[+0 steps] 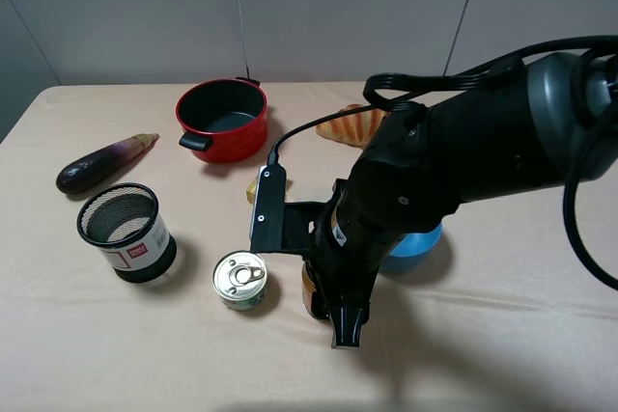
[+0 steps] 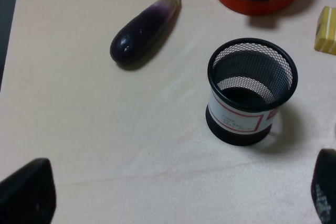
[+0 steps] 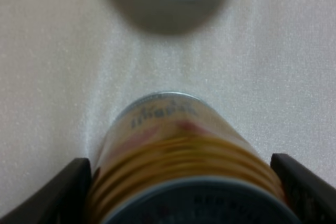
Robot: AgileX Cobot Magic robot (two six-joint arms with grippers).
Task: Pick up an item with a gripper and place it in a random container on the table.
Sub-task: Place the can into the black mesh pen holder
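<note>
The item, a tall orange-brown tin can (image 3: pixel 173 140), fills the right wrist view, with black fingers (image 3: pixel 52 192) pressed against both of its sides. From above only an orange sliver of the can (image 1: pixel 307 288) shows beside the right gripper (image 1: pixel 333 314), which is shut on it low over the table (image 1: pixel 97 364). The container, a black wire-mesh cup (image 1: pixel 126 231) with a white-and-red label, stands empty at the left. It also shows upright in the left wrist view (image 2: pixel 251 95). The left gripper (image 2: pixel 176 195) hovers short of it, open, its fingertips far apart.
A short silver-topped flat can (image 1: pixel 240 279) sits just left of the held can. A red pot (image 1: pixel 222 119), an eggplant (image 1: pixel 101 161) and bread (image 1: pixel 352 124) lie farther back. A blue bowl (image 1: pixel 415 243) is partly hidden under the right arm. A yellow block (image 2: pixel 326 30) lies near the pot.
</note>
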